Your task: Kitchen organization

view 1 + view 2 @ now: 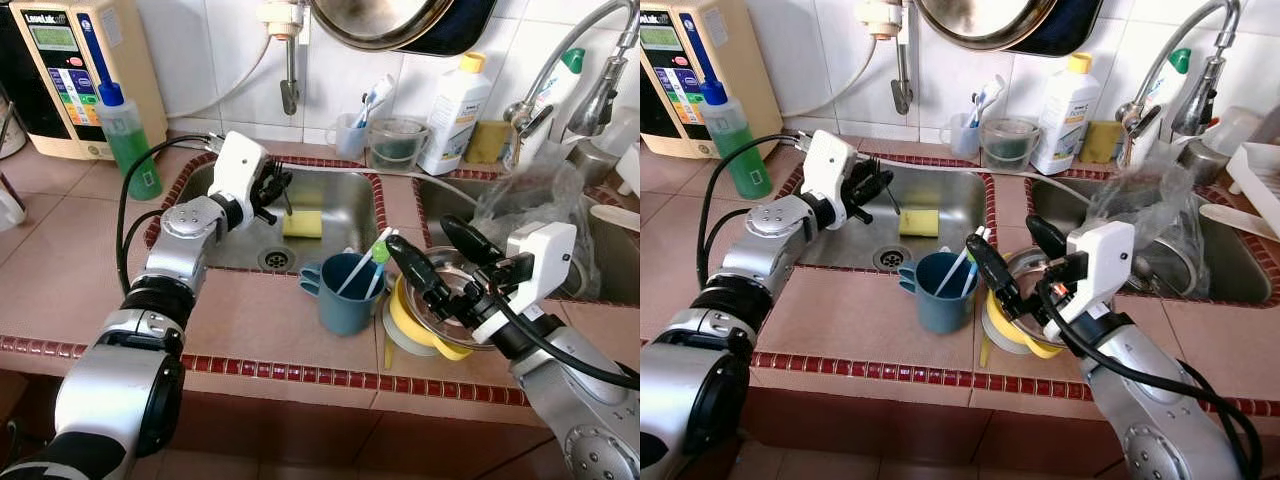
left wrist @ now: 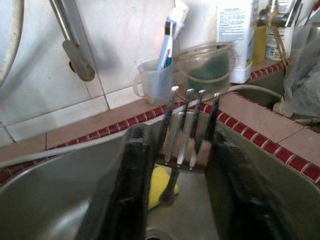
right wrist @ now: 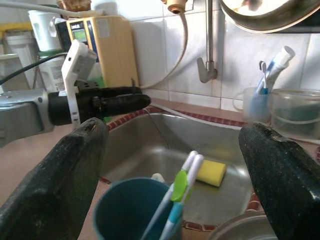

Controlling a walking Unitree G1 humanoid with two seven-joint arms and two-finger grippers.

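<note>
Reaching over the left sink basin (image 1: 345,200), the left gripper (image 2: 182,165) pinches a metal fork (image 2: 187,127) between its fingers, above the yellow sponge (image 1: 302,224) near the drain. The right gripper (image 1: 448,262) hangs wide open over stacked bowls (image 1: 440,320) beside the blue toothbrush cup (image 1: 345,295) at the counter's front edge.

head views downward; wrist views share sink (image 1: 340,205).
</note>
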